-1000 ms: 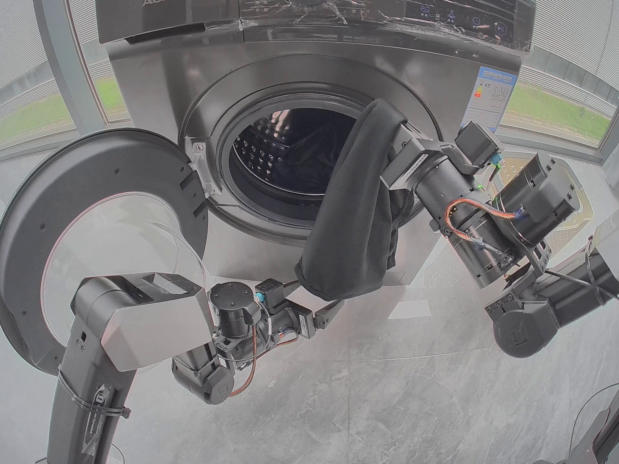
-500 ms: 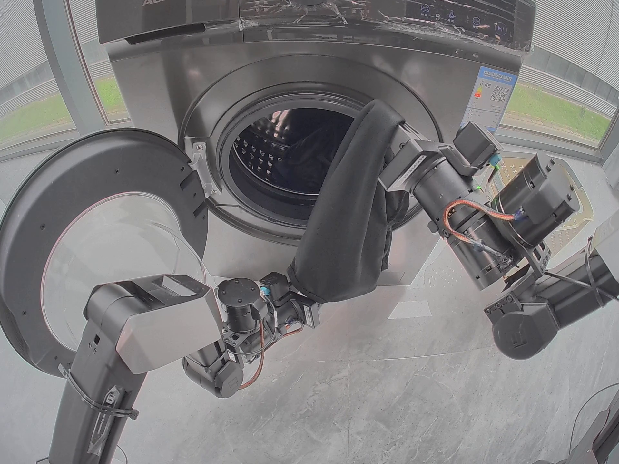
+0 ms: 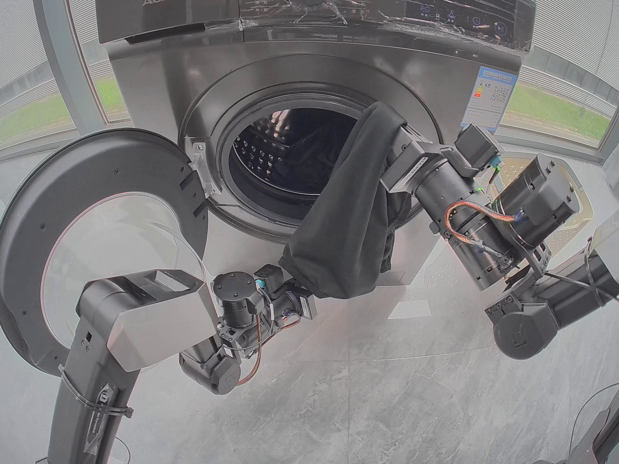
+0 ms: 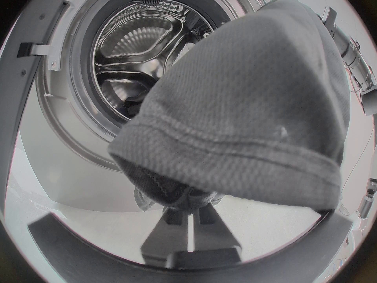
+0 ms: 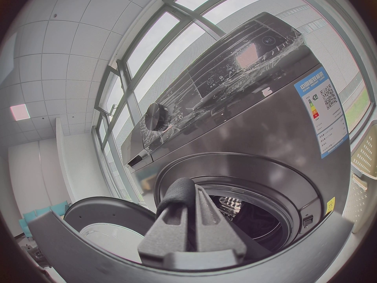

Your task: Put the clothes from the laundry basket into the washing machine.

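Note:
A black garment (image 3: 348, 227) hangs in front of the washing machine (image 3: 193, 78), down the right side of its open drum (image 3: 277, 156). My right gripper (image 5: 192, 201) is shut on the garment's top end (image 5: 178, 191) at the drum's right rim. Below, my left gripper (image 4: 188, 207) is shut on the bunched hem (image 4: 172, 191) of the same garment (image 4: 251, 99), just under the drum's lower rim. More dark clothing (image 3: 316, 153) lies inside the drum.
The round door (image 3: 97, 227) stands swung open to the left, close beside my left arm. A cream perforated laundry basket (image 5: 367, 154) sits to the right of the machine. Grey tiled floor (image 3: 400, 388) lies in front.
My left gripper, open beside the garment's lower end a second ago, has moved in under it and shut on the hem, drawing that end leftward. The right arm has barely moved.

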